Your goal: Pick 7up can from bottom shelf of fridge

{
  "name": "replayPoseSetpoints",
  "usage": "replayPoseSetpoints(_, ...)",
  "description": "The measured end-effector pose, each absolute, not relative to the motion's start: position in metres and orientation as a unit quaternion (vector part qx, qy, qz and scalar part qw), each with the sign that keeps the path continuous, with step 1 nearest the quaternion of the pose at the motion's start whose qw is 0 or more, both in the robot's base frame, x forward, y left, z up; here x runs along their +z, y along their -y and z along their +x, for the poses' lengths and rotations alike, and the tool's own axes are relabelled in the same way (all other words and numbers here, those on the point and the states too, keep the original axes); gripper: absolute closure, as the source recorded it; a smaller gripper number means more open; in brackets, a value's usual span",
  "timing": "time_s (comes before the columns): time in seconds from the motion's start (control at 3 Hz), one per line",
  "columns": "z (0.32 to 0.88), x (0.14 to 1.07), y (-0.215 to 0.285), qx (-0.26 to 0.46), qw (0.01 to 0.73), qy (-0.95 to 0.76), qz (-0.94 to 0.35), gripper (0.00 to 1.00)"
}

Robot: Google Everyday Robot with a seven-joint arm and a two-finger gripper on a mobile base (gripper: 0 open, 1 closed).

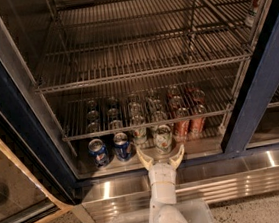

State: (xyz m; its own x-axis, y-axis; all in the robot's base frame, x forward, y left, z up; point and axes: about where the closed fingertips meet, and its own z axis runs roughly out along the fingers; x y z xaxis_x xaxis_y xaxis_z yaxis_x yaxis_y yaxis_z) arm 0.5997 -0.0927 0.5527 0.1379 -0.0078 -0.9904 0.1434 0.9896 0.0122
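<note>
The fridge (258, 95) stands open with a dark blue frame and wire racks. On its bottom shelf (204, 146) stand rows of cans. The front 7up can (162, 138) is pale whitish-green with a silver top, at the shelf's front edge. A second pale can (139, 132) stands just left of it. My gripper (160, 155) is open, its two cream fingers spread just in front of and below the 7up can, not closed on it. My white arm (162, 201) rises from the bottom of the view.
Two blue Pepsi cans (98, 152) (122, 145) stand left of the 7up can. Red-orange cans (181, 125) stand right of it. A wire rack (145, 120) hangs low over the cans. The shiny steel base panel (237, 178) runs below the shelf.
</note>
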Motion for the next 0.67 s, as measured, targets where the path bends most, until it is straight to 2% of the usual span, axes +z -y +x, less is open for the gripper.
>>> replayPoseSetpoints(0.67, 0.63, 0.559, 0.104, -0.051, 0.748, -0.659, 0.063, 0.11)
